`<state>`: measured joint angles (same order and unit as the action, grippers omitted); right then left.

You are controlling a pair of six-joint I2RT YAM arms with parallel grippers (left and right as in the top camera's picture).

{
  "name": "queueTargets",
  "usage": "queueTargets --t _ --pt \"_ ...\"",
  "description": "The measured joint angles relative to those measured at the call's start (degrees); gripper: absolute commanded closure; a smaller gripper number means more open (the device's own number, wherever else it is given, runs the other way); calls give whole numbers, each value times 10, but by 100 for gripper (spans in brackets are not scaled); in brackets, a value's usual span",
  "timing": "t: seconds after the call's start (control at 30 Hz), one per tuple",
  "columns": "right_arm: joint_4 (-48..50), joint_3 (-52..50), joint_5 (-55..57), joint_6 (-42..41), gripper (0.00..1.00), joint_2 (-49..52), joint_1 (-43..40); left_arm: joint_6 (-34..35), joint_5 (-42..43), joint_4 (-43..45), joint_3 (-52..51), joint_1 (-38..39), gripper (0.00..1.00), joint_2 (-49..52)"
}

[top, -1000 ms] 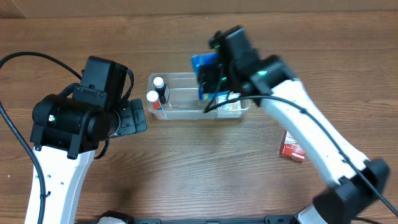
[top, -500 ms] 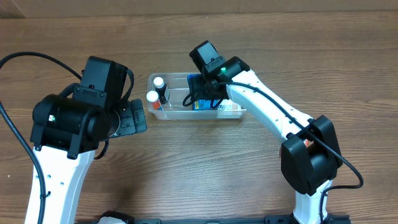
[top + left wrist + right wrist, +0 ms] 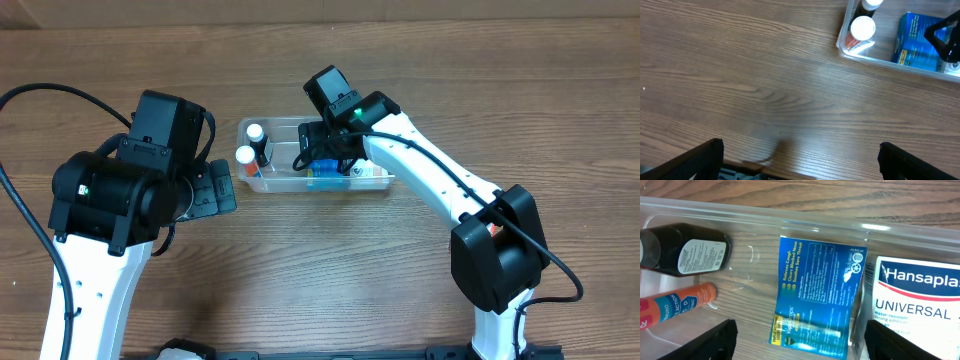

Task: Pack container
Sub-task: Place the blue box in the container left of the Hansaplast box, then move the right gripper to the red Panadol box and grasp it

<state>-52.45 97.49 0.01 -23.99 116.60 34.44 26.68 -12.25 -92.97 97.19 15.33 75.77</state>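
Container (image 3: 280, 185) on counter (image 3: 300, 260): blue packet (image 3: 817, 292) flat inside, tight beside white box (image 3: 920, 300), bare floor toward bottles (image 3: 685, 255). Right end effector (image 3: 812, 340) gapes empty above it; left end effector (image 3: 801, 160), beyond container's left end, gapes empty.

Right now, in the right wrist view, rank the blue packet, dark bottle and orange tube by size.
blue packet
dark bottle
orange tube
Last two are cropped at left, so their order is unsure.
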Motion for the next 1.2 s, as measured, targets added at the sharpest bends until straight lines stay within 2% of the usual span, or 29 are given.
queueTargets --t 0.17,0.27,0.37,0.4,0.47,0.57,0.63,0.73,0.83,1.03,1.2 --pt "-17 0 7 0 0 -1 0 0 0 2 0 0 0 0" --pt "-47 -1 50 0 0 -24 -2 0 1 17 0 -15 0 0" --pt "-101 -2 107 -3 0 -126 -26 0 4 23 0 -95 0 0" --pt "-122 -2 115 -12 0 -162 -42 0 4 23 0 -102 0 0" --pt "-191 7 135 -34 0 -253 -116 -18 40 28 -1 -202 0 0" --pt "-278 8 128 -58 0 -302 -231 -42 74 28 -1 -286 0 0" --pt "-334 6 113 -63 0 -303 -292 -53 89 28 -1 -308 0 0" --pt "-359 -22 80 -54 0 -301 -326 -63 106 28 -1 -309 0 0" --pt "-356 -78 62 -49 0 -317 -329 -70 111 28 -7 -309 0 0" --pt "-283 -221 35 -45 0 -412 -336 -74 116 43 -50 -309 0 0" --pt "-166 -362 2 -41 0 -401 -393 -74 117 48 -58 -309 0 0"
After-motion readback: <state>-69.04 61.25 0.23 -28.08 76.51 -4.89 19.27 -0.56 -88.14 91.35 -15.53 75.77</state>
